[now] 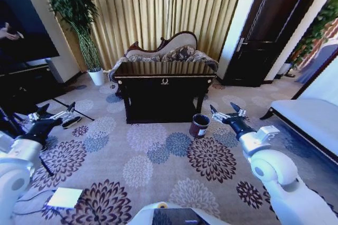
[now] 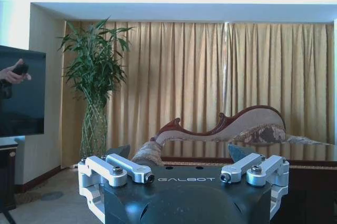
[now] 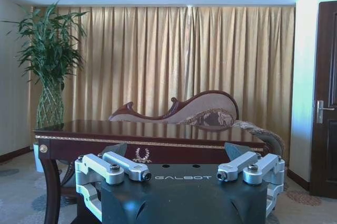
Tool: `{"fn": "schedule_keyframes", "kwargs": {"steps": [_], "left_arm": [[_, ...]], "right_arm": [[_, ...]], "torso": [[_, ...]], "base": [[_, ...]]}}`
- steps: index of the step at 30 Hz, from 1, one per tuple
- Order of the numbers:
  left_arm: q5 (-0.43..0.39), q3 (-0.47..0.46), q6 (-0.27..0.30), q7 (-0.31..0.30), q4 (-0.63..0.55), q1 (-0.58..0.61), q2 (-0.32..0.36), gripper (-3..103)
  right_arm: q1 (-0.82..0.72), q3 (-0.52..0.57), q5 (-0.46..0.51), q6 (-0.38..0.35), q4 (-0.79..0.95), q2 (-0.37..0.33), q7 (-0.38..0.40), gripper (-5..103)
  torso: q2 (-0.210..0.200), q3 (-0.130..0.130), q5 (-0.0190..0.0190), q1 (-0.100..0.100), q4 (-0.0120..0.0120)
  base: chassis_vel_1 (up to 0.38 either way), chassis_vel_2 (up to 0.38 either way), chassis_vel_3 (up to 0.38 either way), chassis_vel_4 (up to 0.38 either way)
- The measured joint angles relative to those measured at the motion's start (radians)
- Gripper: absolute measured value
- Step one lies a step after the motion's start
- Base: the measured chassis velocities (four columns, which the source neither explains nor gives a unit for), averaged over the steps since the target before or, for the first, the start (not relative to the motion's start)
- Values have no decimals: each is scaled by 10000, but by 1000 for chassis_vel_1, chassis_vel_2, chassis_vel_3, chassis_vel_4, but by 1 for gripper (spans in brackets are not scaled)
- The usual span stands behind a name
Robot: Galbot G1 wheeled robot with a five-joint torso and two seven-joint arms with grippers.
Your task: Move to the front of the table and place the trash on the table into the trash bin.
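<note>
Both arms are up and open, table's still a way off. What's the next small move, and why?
Probably drive the base straight ahead toward the table. Patterned carpet lies between robot and table, the left gripper and right gripper hover open and empty short of it, and the trash bin stands by its front right corner, so keep slightly left.

Gold pleated curtains (image 1: 158,8) hang across the far wall from ceiling to floor. Before them stands a carved chaise longue (image 1: 169,50) with patterned upholstery. A tall bamboo plant (image 1: 74,8) rises from a white pot (image 1: 96,76) in the left corner, next to a dark television screen (image 1: 24,24). A dark wooden door (image 1: 277,24) fills the right side. The carpet (image 1: 158,161) is grey with large floral medallions, and a white bench (image 1: 311,119) sits at the right edge.
</note>
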Motion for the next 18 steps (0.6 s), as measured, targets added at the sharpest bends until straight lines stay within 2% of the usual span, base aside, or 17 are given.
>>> {"fn": "schedule_keyframes", "kwargs": {"steps": [5,11,14,18], "left_arm": [[-4,4,-183,-28,-107,4,-153,100],[-18,-57,-443,-20,-203,174,-404,100],[-19,-118,-431,-9,-203,215,-413,100],[-323,-378,-50,-79,-350,247,-308,100]], "right_arm": [[-96,35,16,1,-13,-3,29,100],[-146,150,90,-260,138,-138,581,100],[-146,209,150,-394,208,-210,639,100],[-112,314,528,-801,502,-354,755,100]], "torso": [[2,-3,-2,-3,2],[2,-3,-4,-4,3],[2,-3,-3,-4,2],[3,-4,-4,-4,3]], "base": [[0,0,0,0],[0,0,0,0],[0,0,0,0],[0,0,0,0]]}}
